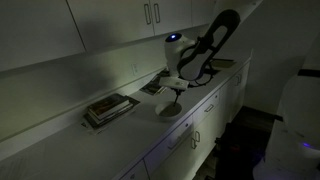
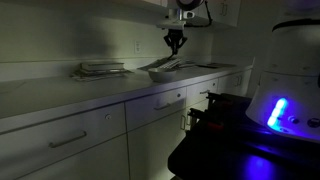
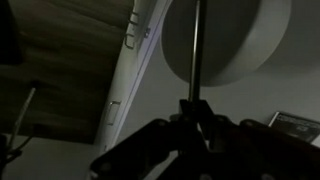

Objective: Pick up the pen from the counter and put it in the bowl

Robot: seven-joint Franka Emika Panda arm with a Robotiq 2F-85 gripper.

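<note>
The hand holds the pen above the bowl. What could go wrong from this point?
1. In the wrist view the pen, gripped by the hand, reaches across the whole bowl. When it is let go, it may tip over the rim.
2. The bowl seems to stand near the front edge of the counter, so a pen that bounces out could fall to the floor.

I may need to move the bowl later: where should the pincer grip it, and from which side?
Take the bowl by its rim, one finger inside and one outside, coming down from above: it sits upright, round and shallow, probably too wide to span. The pincer looks shut on the pen.
</note>
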